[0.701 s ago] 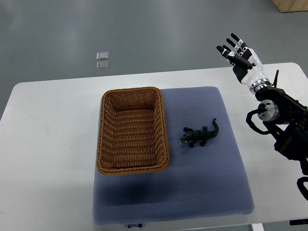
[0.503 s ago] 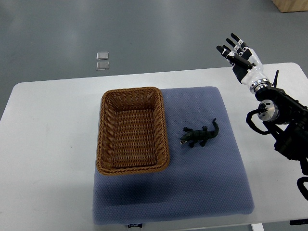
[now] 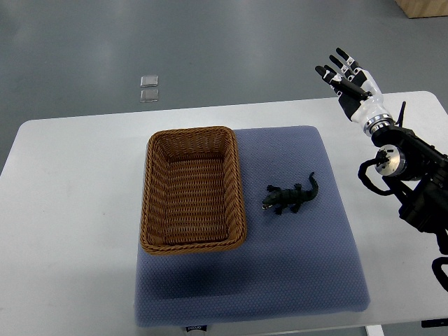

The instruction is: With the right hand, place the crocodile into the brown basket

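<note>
A small dark green toy crocodile (image 3: 291, 197) lies on the blue-grey mat (image 3: 294, 273), its head toward the basket and its tail pointing up-right. The brown wicker basket (image 3: 152, 210) stands empty on the mat's left part, just left of the crocodile. My right hand (image 3: 348, 82) is raised over the table's far right edge, well up and right of the crocodile, fingers spread and holding nothing. Its black arm (image 3: 409, 175) comes in from the right edge.
The mat lies on a white table (image 3: 70, 210). Two small clear squares (image 3: 148, 89) sit on the grey floor beyond the table's far edge. A wooden corner (image 3: 423, 7) shows at the top right.
</note>
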{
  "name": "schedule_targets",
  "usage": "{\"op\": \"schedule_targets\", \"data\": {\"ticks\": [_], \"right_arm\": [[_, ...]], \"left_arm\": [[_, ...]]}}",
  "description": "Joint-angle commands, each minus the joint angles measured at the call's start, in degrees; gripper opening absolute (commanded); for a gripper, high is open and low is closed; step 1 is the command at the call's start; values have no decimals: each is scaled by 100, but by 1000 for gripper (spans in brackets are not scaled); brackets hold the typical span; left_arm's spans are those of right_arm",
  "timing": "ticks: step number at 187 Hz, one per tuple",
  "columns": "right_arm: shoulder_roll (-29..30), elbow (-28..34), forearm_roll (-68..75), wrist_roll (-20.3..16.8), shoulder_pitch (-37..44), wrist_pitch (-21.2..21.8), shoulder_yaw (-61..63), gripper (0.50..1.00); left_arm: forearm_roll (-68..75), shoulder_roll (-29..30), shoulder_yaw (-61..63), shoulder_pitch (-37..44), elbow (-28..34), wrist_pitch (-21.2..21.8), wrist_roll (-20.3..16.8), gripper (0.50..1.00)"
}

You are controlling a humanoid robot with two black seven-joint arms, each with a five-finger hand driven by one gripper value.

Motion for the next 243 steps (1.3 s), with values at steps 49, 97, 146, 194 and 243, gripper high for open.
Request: {"op": "schedule_targets", "data": {"ticks": [49,97,146,194,243], "right_arm": [[-82,0,0,0,86,-22,-16,926],[-82,0,0,0,95,-31,-8,926],[-100,53,0,0,165,-66,1,926],[-109,53,0,0,165,-75,-25,926],[-205,62,-9,-9,191,-75,-87,926]], "left_arm": [[0,0,-2,0,-1,0,0,1000],[0,0,-2,0,-1,0,0,1000],[0,0,-2,0,-1,0,0,1000],[0,0,-2,0,-1,0,0,1000],[0,0,-2,0,-1,0,0,1000]]}}
